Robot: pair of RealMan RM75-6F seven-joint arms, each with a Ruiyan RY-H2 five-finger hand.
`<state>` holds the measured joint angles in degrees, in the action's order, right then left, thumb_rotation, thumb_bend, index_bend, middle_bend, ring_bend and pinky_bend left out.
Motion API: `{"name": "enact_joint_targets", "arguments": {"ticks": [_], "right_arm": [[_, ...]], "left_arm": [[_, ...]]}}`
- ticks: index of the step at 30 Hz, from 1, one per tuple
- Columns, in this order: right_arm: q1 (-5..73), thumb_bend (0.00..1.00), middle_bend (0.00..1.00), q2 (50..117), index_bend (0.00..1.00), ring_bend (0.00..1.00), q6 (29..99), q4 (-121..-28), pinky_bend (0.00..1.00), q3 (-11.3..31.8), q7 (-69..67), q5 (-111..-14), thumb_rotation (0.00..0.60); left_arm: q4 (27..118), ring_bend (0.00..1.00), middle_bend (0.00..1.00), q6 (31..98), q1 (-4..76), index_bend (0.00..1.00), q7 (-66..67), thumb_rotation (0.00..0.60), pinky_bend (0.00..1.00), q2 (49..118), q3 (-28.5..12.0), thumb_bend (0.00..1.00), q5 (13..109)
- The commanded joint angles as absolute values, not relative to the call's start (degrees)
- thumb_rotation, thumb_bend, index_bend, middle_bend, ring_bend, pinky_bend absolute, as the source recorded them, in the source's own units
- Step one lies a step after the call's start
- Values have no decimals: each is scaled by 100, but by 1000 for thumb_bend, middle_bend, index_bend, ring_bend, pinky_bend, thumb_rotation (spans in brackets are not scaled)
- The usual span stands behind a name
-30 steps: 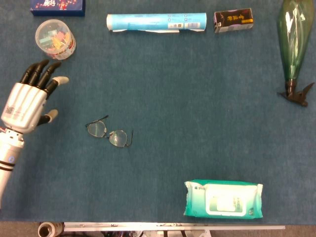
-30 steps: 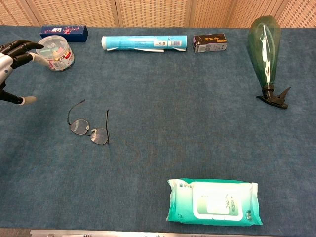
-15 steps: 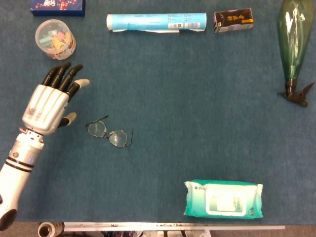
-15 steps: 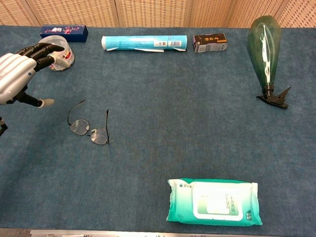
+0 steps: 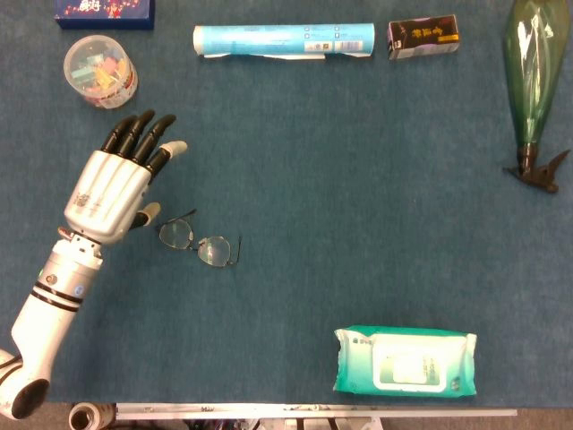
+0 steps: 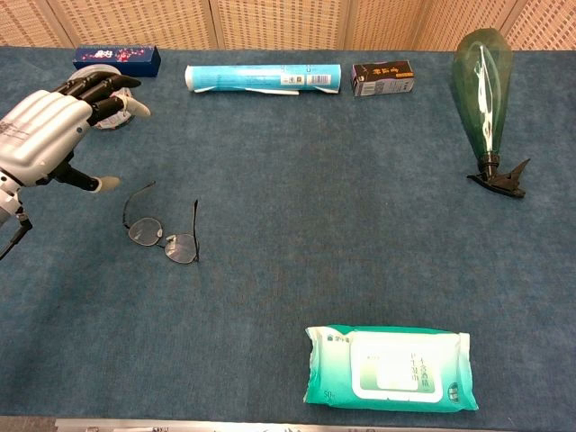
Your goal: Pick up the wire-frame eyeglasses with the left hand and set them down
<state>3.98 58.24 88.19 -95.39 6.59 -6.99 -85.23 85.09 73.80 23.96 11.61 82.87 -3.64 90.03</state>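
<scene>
Eyeglasses (image 5: 198, 240) are seen lying flat on the blue cloth (image 5: 340, 179), arms unfolded and pointing away from the robot, not yet lifted. Just to their left the left hand (image 5: 112, 190) is held with its back up, fingers (image 5: 134, 134) stretched out and slightly spread, thumb set apart toward the frame; nothing is held. The thumb tip does not touch the frame. The right hand is not seen. Risks are judged as follows: the frame is thin bare wire with round lenses and sits very low on the nap, so fingertips may skid over it and push it along the cloth instead of getting under it; a pinch taken on one arm alone may let the glasses swing or twist; too firm a squeeze may bend the wire or smear a lens. The hand's shell is smooth silver metal with dark fingers and pale tips, likely offering little grip on wire. The cloth appears short-piled and soft, so the frame may snag slightly when dragged.
</scene>
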Motion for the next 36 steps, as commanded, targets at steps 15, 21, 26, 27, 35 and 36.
{"name": "enact_joint_targets", "arguments": {"ticks": [15,21,26,27,35,36], "right_arm": [[356,507,474,5768,644,293,8897,-9557,429,704,-773,-8508,600],[336,506,474,5746,644,293,8939,-9561,429,729,-807,-8496,600],[319,506,474,5723,644,293,8975,-9567,429,746,-834,-8494,600],[315,506,474,5720,644,293,8983,-9569,429,749,-838,-8492,600],[280,506,474,5692,644,293,9054,-9590,429,766,-856,-8506,600],[278,506,474,5690,644,293,9058,-9591,429,769,-858,-8506,600]], "left_arm": [[8677,47,95,7402,2430,230,1194,600,105,8555,-325,16,8983],[8582,46,94,7362,2444,230,1107,600,105,8653,-287,15,8971],[8522,47,94,7372,2430,230,1052,600,105,8717,-236,15,8991],[8514,47,94,7373,2424,230,1042,600,105,8727,-224,15,8992],[8416,46,94,7379,2367,230,915,600,105,8853,-114,16,9010],[8400,46,94,7376,2364,230,894,600,105,8872,-108,16,9007]]}}
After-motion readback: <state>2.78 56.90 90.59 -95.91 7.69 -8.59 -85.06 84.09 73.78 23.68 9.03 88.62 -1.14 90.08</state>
